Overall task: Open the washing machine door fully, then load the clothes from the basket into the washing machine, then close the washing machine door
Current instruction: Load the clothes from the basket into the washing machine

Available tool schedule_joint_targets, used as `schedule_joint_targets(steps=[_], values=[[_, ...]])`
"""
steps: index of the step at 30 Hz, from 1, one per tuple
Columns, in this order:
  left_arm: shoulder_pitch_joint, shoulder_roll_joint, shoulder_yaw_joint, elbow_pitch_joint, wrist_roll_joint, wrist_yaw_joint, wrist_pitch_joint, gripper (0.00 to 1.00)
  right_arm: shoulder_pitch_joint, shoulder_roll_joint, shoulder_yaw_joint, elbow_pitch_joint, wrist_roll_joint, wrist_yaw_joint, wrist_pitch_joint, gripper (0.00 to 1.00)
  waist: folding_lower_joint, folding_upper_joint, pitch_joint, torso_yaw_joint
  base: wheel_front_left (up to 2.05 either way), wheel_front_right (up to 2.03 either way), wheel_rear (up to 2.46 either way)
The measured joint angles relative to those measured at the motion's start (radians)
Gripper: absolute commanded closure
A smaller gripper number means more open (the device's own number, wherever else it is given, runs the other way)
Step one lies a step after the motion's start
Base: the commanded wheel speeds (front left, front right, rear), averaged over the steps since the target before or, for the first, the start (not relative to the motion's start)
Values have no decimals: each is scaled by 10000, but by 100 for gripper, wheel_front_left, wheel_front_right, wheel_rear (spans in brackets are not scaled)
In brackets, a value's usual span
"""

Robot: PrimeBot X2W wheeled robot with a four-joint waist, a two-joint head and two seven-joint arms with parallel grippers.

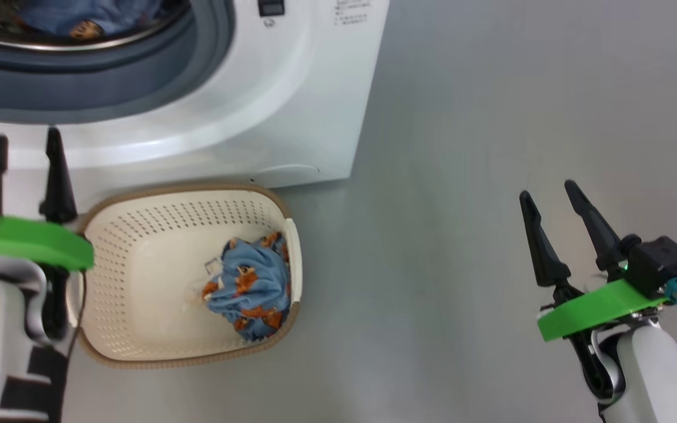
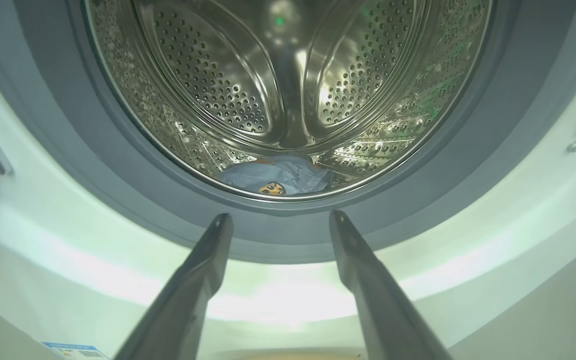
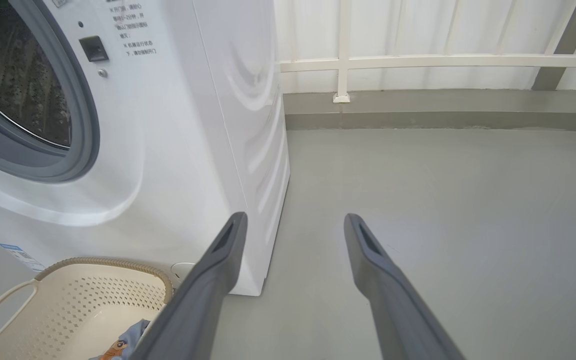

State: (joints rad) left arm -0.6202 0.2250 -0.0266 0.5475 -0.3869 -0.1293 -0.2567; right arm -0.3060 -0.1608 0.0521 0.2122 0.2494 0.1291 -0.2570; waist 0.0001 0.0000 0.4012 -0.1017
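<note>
Big white front-loading washing machine (image 1: 291,88) stands on the grey floor (image 1: 462,176). Its top and left side are cut off by the head view's edges. The perforated steel drum (image 2: 288,90) sits inside a grey-blue door gasket (image 2: 93,165), and the opening is uncovered. One light blue fabric bundle with an orange-brown print (image 2: 275,175) lies at the bottom of the drum, just behind the gasket lip. The lip hides its lower part, and in the head view only a sliver shows at the top edge.

Small cream-white perforated plastic basket with a woven brown rim (image 1: 138,294) stands on the floor just beside the washer's lower front edge; touching or not, cannot tell. A second blue printed bundle (image 1: 253,285) lies in the basket against its right wall. In the right wrist view it is mostly hidden behind a finger.

Left pincer (image 1: 27,136) is open and empty, fingers well apart. It is over the basket's left rim and points at the lower gasket in the left wrist view. Its outer finger is blurred in the head view, and the arm covers the basket's left handle.

Right pincer (image 1: 548,191) is open and empty, over bare floor well apart from the basket and the washer's right side.

A blue label sticker (image 2: 75,350) low on the washer front is cut off by the frame's bottom edge, print too small to read. Printed text (image 3: 133,30) beside the door opening is also unreadable.
</note>
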Motion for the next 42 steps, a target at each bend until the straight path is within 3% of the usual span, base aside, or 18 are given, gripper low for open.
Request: schedule_joint_targets(steps=[27, 42], values=[[4797, -629, 150, -1994, 606, 0, 4, 0, 2603, -441, -422, 188, 445, 0, 2, 0, 0, 0, -2803, 924, 0, 0, 0], [6177, -802, 460, -3202, 754, 0, 4, 0, 3151, -441, -658, 109, 445, 0, 2, 0, 0, 0, -3316, 1155, 0, 0, 0]])
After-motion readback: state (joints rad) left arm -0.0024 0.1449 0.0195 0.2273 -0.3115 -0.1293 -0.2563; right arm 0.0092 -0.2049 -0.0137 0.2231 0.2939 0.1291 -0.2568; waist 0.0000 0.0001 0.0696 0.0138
